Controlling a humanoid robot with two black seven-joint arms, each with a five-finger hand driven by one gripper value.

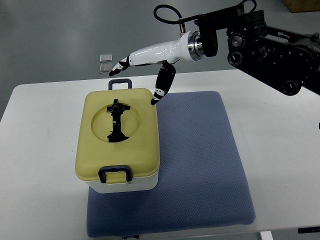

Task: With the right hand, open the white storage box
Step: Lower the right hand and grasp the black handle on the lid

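box (120,185) white, lid (137,145) yellow | latches (114,173) navy | mat (200,165) blue dotted

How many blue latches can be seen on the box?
2. One latch is on the near edge of the lid, and the other latch is on the far edge, below the right hand. Others may be hidden.

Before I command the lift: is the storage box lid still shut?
Shut. The yellow lid sits flat on the white storage box, with the near dark latch down and the far one up. The right hand hovers open above its far edge.
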